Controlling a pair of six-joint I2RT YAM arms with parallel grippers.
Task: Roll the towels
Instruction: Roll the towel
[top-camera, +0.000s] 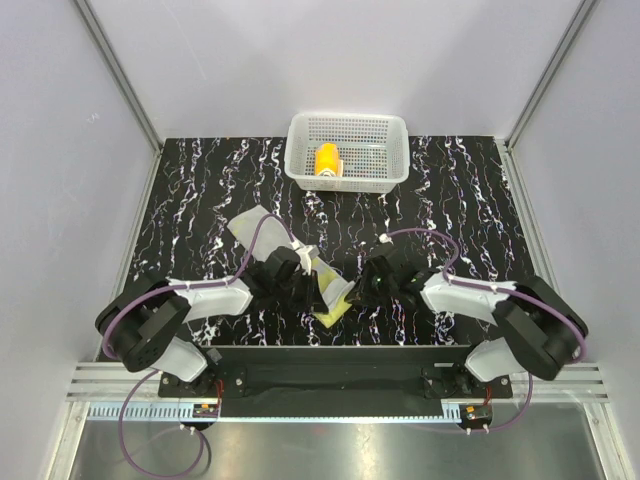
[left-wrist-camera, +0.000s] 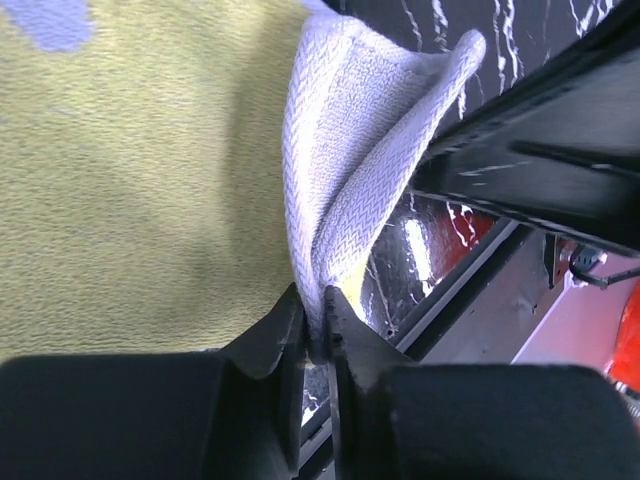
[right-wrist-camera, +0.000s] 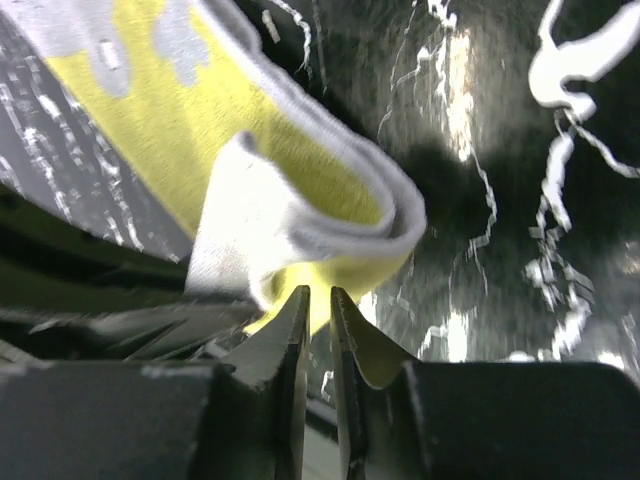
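Near edge of black white-veined worktop (top-camera: 200, 190), centre: light grey cloth towel with yellow-green blotches (top-camera: 332, 288), partly folded, lying between the two arms. Left tool (left-wrist-camera: 316, 318) clamped on a doubled-over grey edge of it, the fold standing up from the tips. Right tool (right-wrist-camera: 317, 305) at the curled yellow-green end, fingers almost together with only a thin gap; cannot tell whether cloth is caught. Far edge: white perforated plastic basket (top-camera: 375, 150), bright orange rolled towel (top-camera: 327, 160) inside, left of middle.
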